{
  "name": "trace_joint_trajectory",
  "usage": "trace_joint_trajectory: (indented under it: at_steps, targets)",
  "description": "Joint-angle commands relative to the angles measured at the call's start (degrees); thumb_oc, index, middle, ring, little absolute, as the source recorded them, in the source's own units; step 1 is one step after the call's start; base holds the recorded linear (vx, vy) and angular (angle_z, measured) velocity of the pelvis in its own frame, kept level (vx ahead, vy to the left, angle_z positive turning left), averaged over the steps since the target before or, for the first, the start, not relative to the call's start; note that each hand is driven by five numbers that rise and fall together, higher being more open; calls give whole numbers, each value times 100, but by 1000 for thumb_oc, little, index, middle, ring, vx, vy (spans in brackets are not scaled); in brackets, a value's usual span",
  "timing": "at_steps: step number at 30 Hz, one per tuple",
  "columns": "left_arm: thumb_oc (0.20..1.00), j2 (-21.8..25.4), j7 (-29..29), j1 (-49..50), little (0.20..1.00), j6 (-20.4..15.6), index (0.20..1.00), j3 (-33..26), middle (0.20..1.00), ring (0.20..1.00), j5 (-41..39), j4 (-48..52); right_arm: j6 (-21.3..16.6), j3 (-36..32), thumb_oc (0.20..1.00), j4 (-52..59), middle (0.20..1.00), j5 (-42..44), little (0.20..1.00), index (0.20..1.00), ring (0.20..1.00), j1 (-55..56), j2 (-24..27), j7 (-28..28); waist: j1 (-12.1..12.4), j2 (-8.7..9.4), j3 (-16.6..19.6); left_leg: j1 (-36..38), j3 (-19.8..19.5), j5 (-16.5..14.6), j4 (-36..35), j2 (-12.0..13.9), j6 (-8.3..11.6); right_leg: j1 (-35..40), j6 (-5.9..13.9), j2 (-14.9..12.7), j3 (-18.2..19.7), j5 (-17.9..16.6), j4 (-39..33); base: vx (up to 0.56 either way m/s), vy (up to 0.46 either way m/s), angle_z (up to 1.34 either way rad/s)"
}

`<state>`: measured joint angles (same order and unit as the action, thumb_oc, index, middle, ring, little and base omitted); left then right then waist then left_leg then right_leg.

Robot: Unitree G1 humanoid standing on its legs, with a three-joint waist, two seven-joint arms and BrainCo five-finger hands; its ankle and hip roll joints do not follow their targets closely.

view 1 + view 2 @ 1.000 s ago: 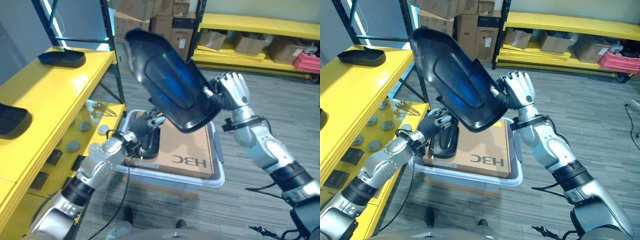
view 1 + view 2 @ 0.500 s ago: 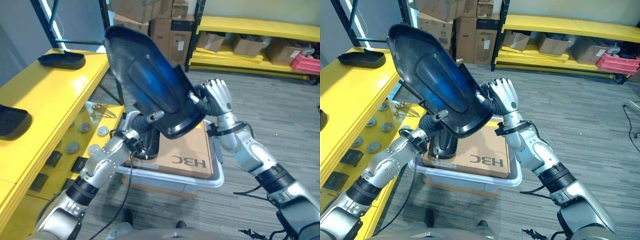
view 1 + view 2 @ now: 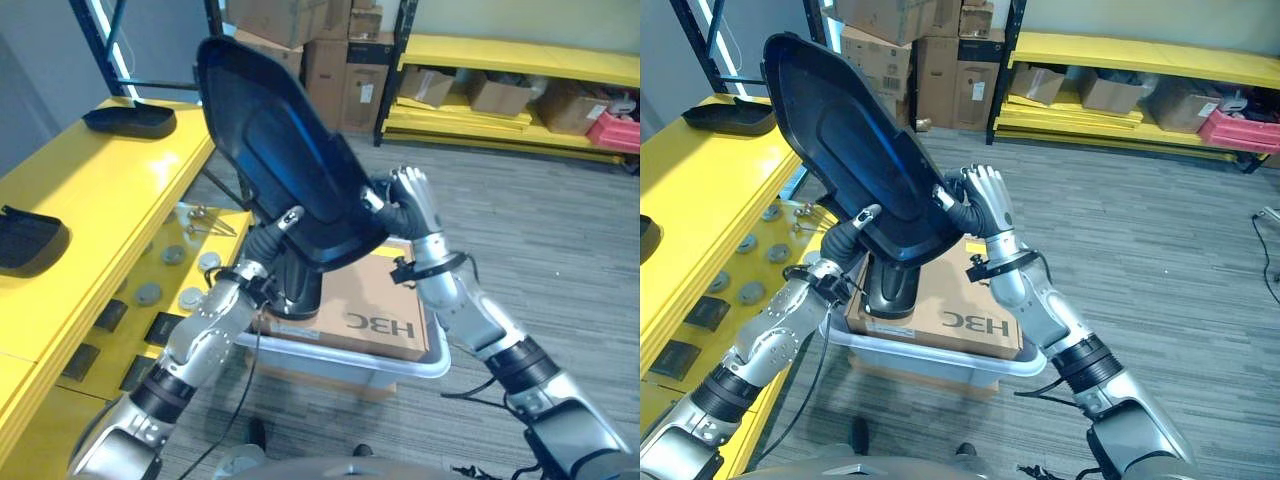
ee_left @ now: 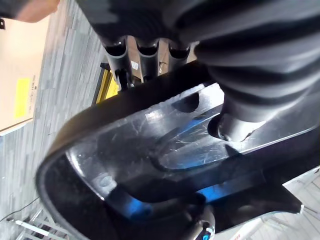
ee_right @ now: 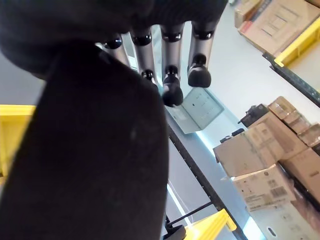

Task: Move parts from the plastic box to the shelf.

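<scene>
You have the big black part (image 3: 285, 165) raised above the plastic box (image 3: 420, 360), tilted so its long axis runs from its upper end, up over the edge of the yellow shelf (image 3: 100, 200), down toward its lower end between your two hands. It is a glossy dark shell, oval, with a raised hump along the middle and a bluish sheen.

Your left hand (image 3: 270, 232) has its fingers (image 4: 142, 55) over the lower rim and its thumb pressed on the face. Your right hand (image 3: 410, 200) grips the lower right edge, fingers curled beside it.

Below, a cardboard box (image 3: 375, 300) and a second black part (image 3: 295, 285) sit in the plastic box. Two smaller dark parts (image 3: 130, 118) already lie on the shelf, well apart.
</scene>
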<state>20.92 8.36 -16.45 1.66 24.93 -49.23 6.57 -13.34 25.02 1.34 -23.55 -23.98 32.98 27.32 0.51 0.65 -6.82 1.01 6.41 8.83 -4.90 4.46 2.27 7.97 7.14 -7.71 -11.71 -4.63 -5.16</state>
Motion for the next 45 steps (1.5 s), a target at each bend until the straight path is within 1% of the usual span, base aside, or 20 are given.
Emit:
trace_joint_trajectory:
  at_steps: [1,7,8,9,10,13,17,20,24,26,27,30,31,32,34,35,38,41,43,45]
  targets:
    - [200,-407,338,-901,200,-1344,200,-139,200,200,616,70,-1282,841,200,932,200,1467,200,200,200,-101,-493,-905,166,109,3,613,12,-1308,-10,-143,-5,177,-105,126,-329,751,16,-1,-65,2]
    - [200,-276,812,-746,200,-1711,200,-236,200,200,1569,111,-1503,887,200,1000,200,1561,200,200,200,223,-695,-1089,240,127,-11,556,-52,-1275,-10,-149,14,151,-91,102,-412,730,16,-9,-50,4]
    - [200,-233,934,-749,200,-1774,200,-239,200,200,1773,101,-1500,904,307,1007,307,1591,307,307,307,242,-698,-1142,253,127,-24,547,-65,-1266,-10,-150,7,149,-97,101,-422,723,16,-17,-46,10]
    - [200,-197,1024,-754,200,-1790,200,-256,200,200,1942,94,-1451,906,928,1029,928,1703,928,928,928,256,-689,-1230,260,130,-37,542,-76,-1262,-10,-151,6,154,-108,104,-428,725,16,-13,-38,10]
    - [200,-169,1126,-742,200,-1780,200,-291,200,200,2116,105,-1445,911,1000,1013,1000,1799,1000,1000,1000,255,-684,-1234,271,129,-44,538,-89,-1256,-10,-152,5,159,-112,104,-429,729,16,-9,-30,12]
    - [200,91,1656,-598,200,-1799,200,-563,200,200,2971,86,-1470,703,1000,1133,1000,2340,1000,1000,1000,464,-664,-1236,295,125,-70,553,-129,-1248,-10,-150,10,190,-120,102,-434,744,30,2,-45,9]
    - [200,275,2067,-386,200,-1814,200,-853,200,200,3468,50,-1523,413,1000,1242,1000,2559,1000,1000,1000,702,-629,-1147,315,116,-88,575,-178,-1234,-10,-152,6,213,-137,104,-424,772,74,18,-48,4]
    - [200,422,2460,-157,200,-1897,200,-1196,200,200,3884,-15,-1553,183,1000,1298,1000,2747,1000,1000,1000,874,-595,-1312,344,87,-128,607,-243,-1204,-10,-136,5,214,-178,105,-430,841,185,45,-60,0]
    - [200,579,3074,288,200,-2156,200,-1789,200,200,4530,55,-1560,-30,1000,1376,1000,3442,1000,1000,1000,1061,-619,-1781,478,-10,-278,502,-439,-1047,0,-61,96,125,-308,123,-523,995,421,19,-60,10]
    - [200,586,3520,809,200,-2636,200,-2381,200,200,4810,228,-1422,-112,1000,1252,1000,3984,1000,1000,1000,1189,-768,-2121,637,-156,-491,271,-484,-813,14,68,298,20,-411,120,-739,1093,538,-60,-10,25]
    - [200,578,3516,869,200,-2691,200,-2437,200,200,4809,260,-1394,-127,1000,1229,1000,3994,1000,1000,1000,1223,-792,-2128,639,-172,-511,241,-431,-771,13,102,327,28,-415,119,-788,1097,545,-40,10,31]
    - [200,511,3386,1212,200,-2951,200,-2742,200,200,4961,497,-1176,-245,1000,1097,1000,3790,1000,1000,1000,1530,-888,-2144,605,-254,-622,84,306,-467,31,439,487,117,-394,69,-1232,1085,585,-9,16,72]
    - [200,515,3220,1395,200,-3134,200,-2887,200,200,4821,570,-1076,-286,1000,941,1000,3577,1000,1000,1000,1747,-922,-2065,460,-276,-687,146,1073,-338,38,698,629,281,-317,15,-1566,1147,608,-34,36,129]
    - [200,530,3126,1461,200,-3271,200,-2946,200,200,4731,556,-1055,-320,1000,798,1000,3481,1000,1000,1000,1871,-932,-2071,362,-284,-701,181,1569,-208,55,844,665,313,-288,-19,-1803,1115,642,-53,39,145]
    - [200,567,3059,1549,200,-3418,200,-3026,200,200,4710,525,-1225,-351,1000,415,1000,3406,1000,1000,1000,2038,-949,-2050,260,-265,-684,281,2089,-89,97,979,682,317,-265,-64,-2049,1056,673,-113,78,175]
    - [200,630,3171,1638,200,-3484,200,-3078,200,200,4814,512,-1314,-358,1000,-2,1000,3381,1000,1000,1000,2120,-949,-2215,223,-211,-655,329,2293,-185,266,1008,632,307,-260,-117,-2184,1020,701,-90,131,190]
    - [200,721,3507,1711,200,-3419,200,-3153,200,200,5150,538,-1464,-268,1000,-683,1000,3412,1000,1000,1000,2134,-953,-2290,263,-125,-603,343,2441,-439,626,977,500,323,-280,-234,-2347,988,734,-31,155,122]
    - [200,870,3513,1695,200,-3400,200,-3219,200,200,5279,717,-1462,-136,1000,-1452,1000,3354,1000,1000,1000,2071,-1051,-2037,350,-53,-499,382,2677,-797,838,871,298,374,-264,-410,-2669,956,803,-37,265,92]
    - [200,927,3416,1692,200,-3470,200,-3221,200,200,5353,835,-1471,-26,1000,-1937,1000,3300,1000,1000,1000,2027,-1156,-1805,441,-104,-414,427,2748,-804,578,765,252,427,-201,-497,-2850,991,870,7,356,96]
    - [200,1101,3224,1575,200,-3386,200,-3176,200,200,5398,967,-1359,33,1000,-2641,1000,3277,1000,1000,1000,1952,-1345,-1711,631,-247,-332,383,2409,-791,259,505,136,470,-163,-766,-2970,1154,1384,106,469,92]
